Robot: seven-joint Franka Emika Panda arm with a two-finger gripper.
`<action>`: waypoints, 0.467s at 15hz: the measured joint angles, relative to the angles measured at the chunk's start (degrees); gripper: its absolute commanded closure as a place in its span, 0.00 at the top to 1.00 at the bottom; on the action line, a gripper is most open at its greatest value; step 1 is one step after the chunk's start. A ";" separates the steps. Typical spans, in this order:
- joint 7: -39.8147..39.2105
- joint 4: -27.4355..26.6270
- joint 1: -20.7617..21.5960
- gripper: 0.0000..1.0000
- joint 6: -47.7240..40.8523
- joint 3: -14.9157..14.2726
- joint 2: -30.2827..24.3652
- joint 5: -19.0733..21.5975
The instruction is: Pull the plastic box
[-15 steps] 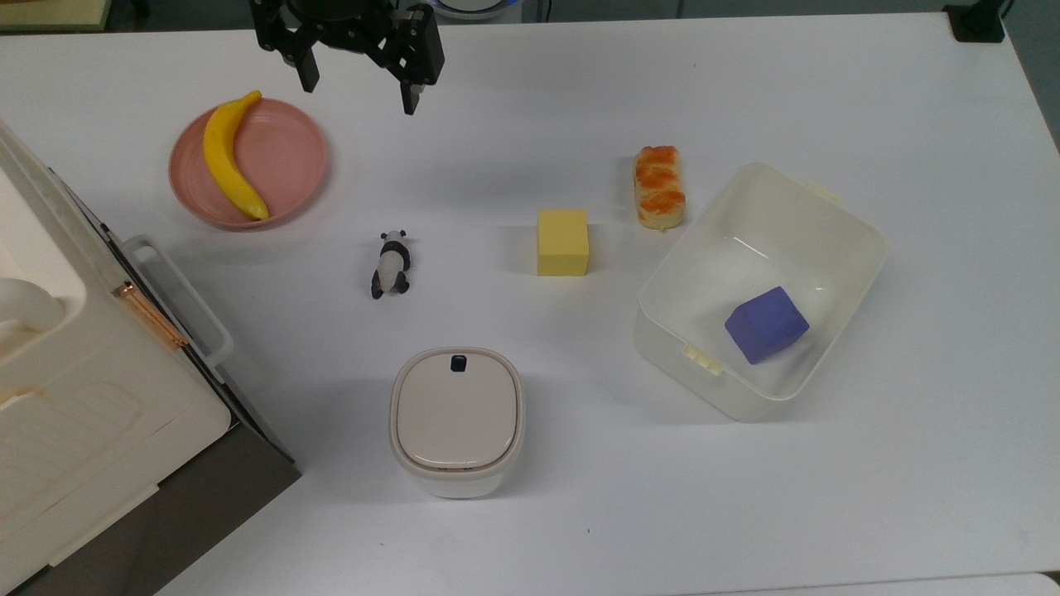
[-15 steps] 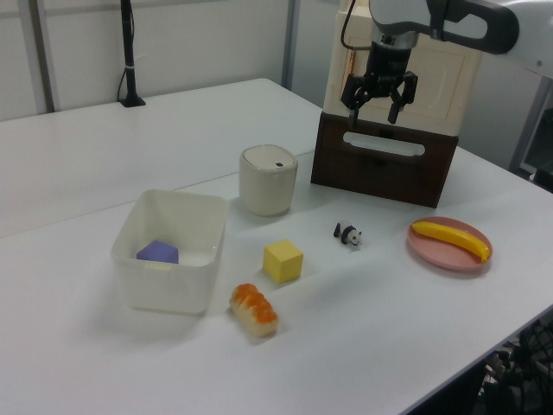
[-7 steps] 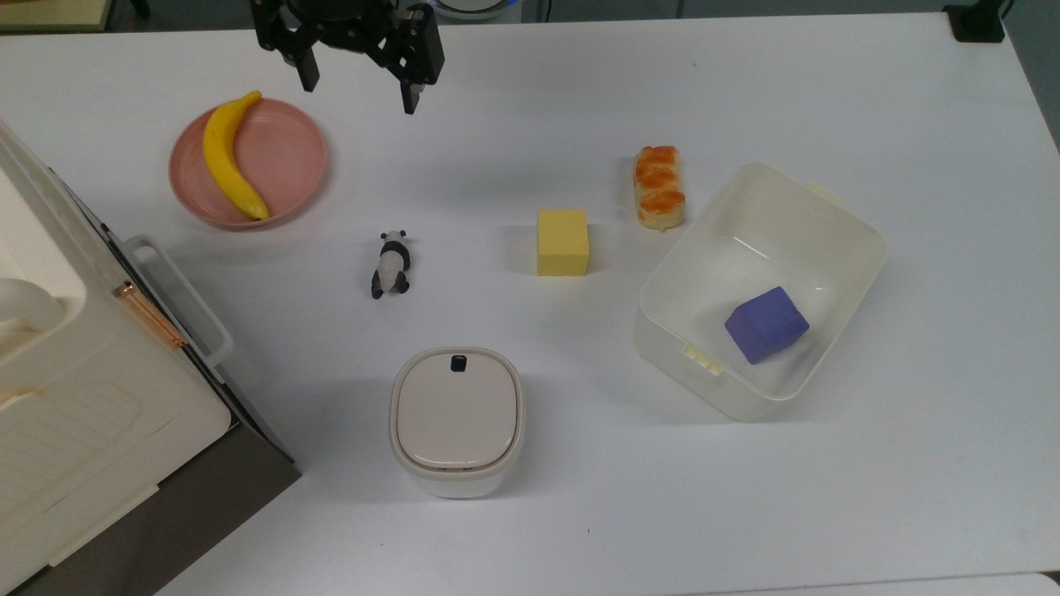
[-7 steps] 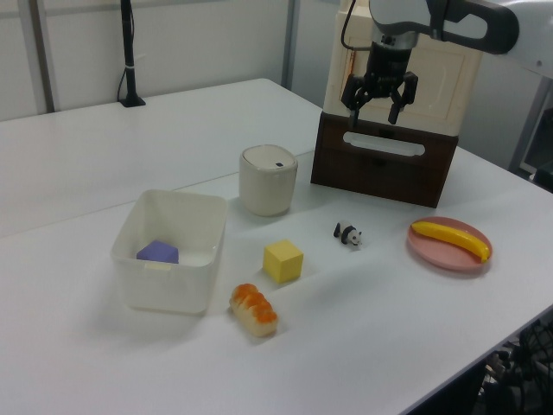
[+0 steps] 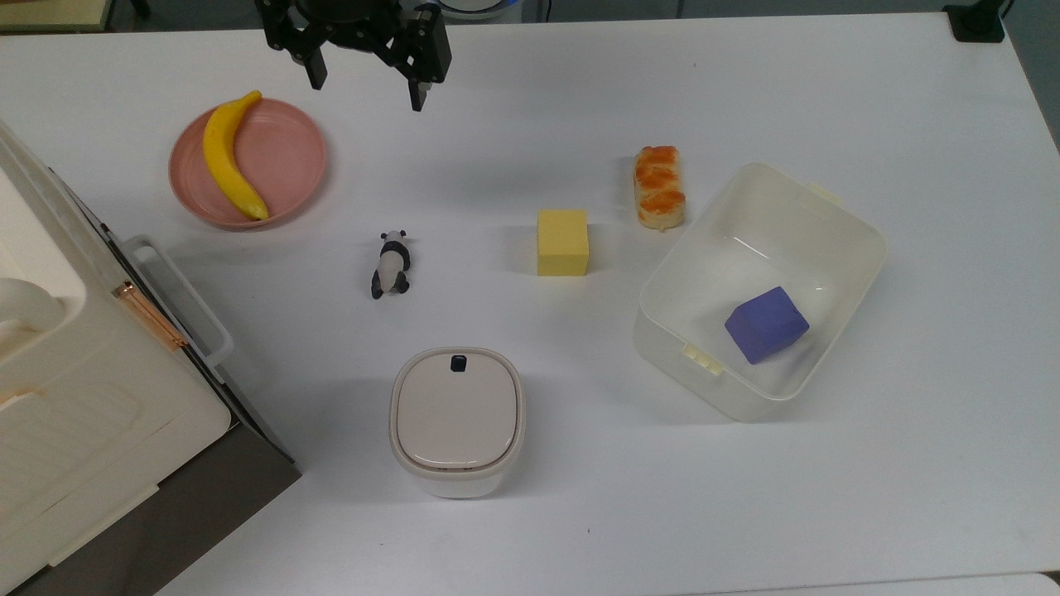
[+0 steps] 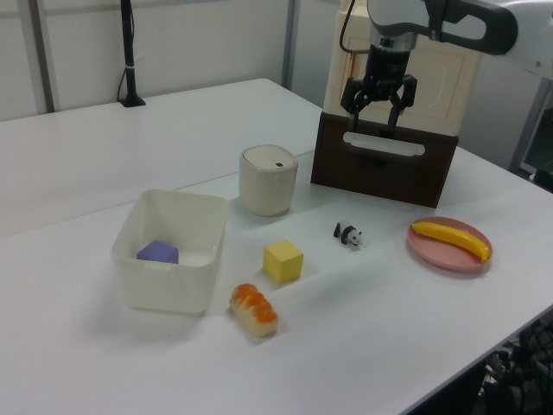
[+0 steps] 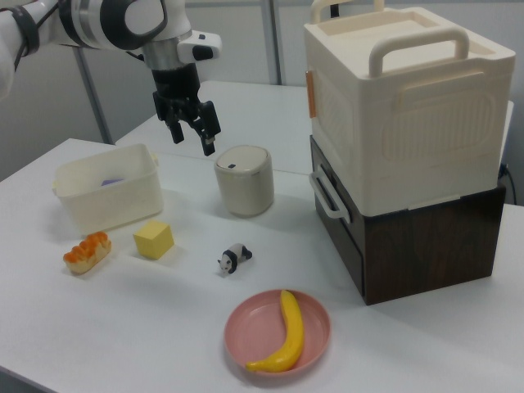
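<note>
a broad white worktop (image 5: 745, 513) fills the scene, matte and evenly lit, with soft shadows under what stands on it. in the left view a seam runs across its surface, and a black pole on a black foot (image 6: 130, 60) stands at its far edge before pale wall panels (image 6: 207, 39) split by grey uprights. in the right view a grey post (image 7: 275, 41) rises behind the worktop against a light wall.

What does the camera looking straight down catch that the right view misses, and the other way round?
From the top view you look into the plastic box and see the whole purple block on its floor. The right view shows the cream appliance complete, with its top handles. Both show the open gripper hanging apart from the box, and the banana.
</note>
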 measured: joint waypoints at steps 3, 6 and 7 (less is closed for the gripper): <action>-0.02 -0.01 0.02 1.00 -0.50 0.12 0.00 0.00; -0.30 -0.01 -0.02 1.00 -0.69 0.12 0.00 0.00; -0.64 -0.01 -0.06 1.00 -1.17 0.12 0.00 0.00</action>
